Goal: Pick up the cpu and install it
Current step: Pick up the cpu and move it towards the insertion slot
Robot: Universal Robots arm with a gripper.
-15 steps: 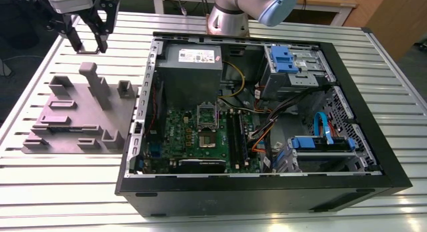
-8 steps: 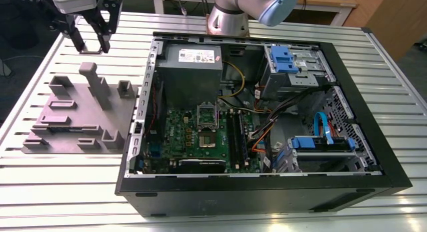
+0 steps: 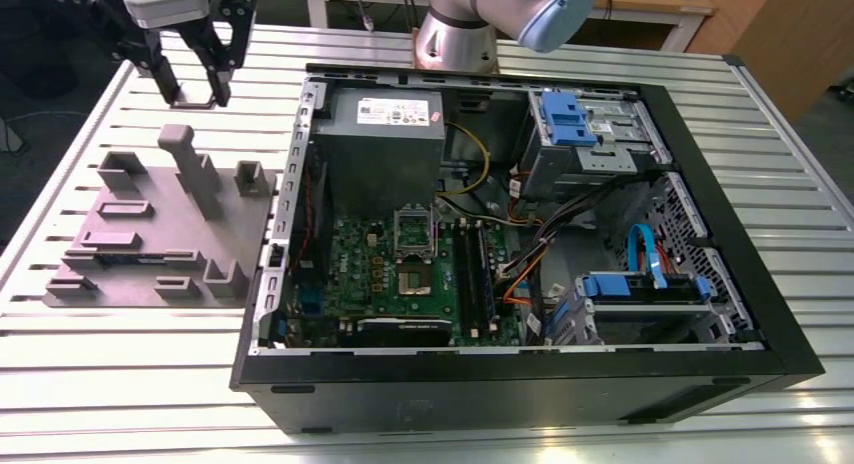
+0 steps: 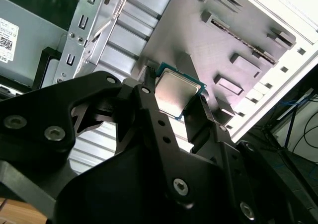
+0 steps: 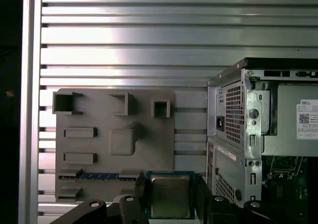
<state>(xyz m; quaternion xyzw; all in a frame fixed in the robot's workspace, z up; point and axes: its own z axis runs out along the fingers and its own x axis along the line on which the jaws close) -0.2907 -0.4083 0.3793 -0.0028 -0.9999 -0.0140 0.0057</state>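
Now jaws are pinching the cpu (image 5: 170, 195) by opposite edges, over the table (image 3: 134, 384) at the exterior view's left of the case (image 3: 534, 389). Carrying it well is probably needing a level, gentle hold.

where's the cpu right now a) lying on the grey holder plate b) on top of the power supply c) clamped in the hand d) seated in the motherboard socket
c: in both wrist views the cpu sits clamped in the hand, its metal top facing the cameras.

cpu (image 5: 170, 196) silver-grey, teal rim; holder tray (image 5: 114, 139) grey; motherboard (image 3: 358, 262) green; table (image 5: 149, 35) silver, ribbed
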